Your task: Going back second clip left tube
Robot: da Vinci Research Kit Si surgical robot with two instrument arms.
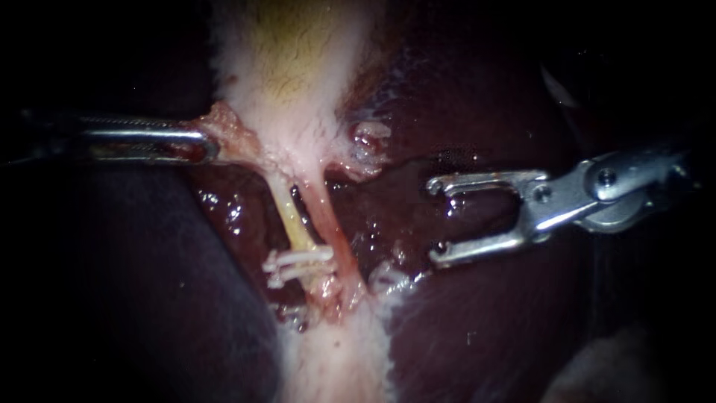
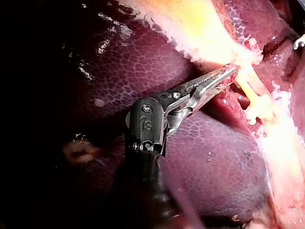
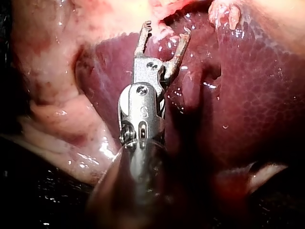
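SURGICAL BENCH: The slender steel left instrument (image 1: pixel 205 143), reaching in from the left, is pinching a ragged flap of pink tissue (image 1: pixel 227 130) at the narrow end of the pale, yellow-streaked gallbladder (image 1: pixel 291 67). Its two jaws are pressing onto the flap from both sides.

Two tubes are running from that narrow end toward the near side. They are the thin yellowish left tube (image 1: pixel 292 220) and, just beside it, the pinker right tube (image 1: pixel 335 231). Two small white clips (image 1: pixel 298 257) are sitting across the left tube at its near end, one just beside the other, with their ends jutting out to the left. Whether they are touching the right tube cannot be told.

The bright metal right instrument (image 1: pixel 436 222), coming in from the right, is hovering well to the right of both tubes over the dark, glistening maroon liver (image 1: pixel 485 313). Its jaws are standing wide apart like a fork, with nothing held between them.

In the left wrist view, the left instrument (image 2: pixel 228 74) is lying over the liver with its jaws closed together at the edge of the pale tissue. In the right wrist view, the right instrument (image 3: pixel 167 28) is showing its jaws splayed and empty above the wet liver surface.
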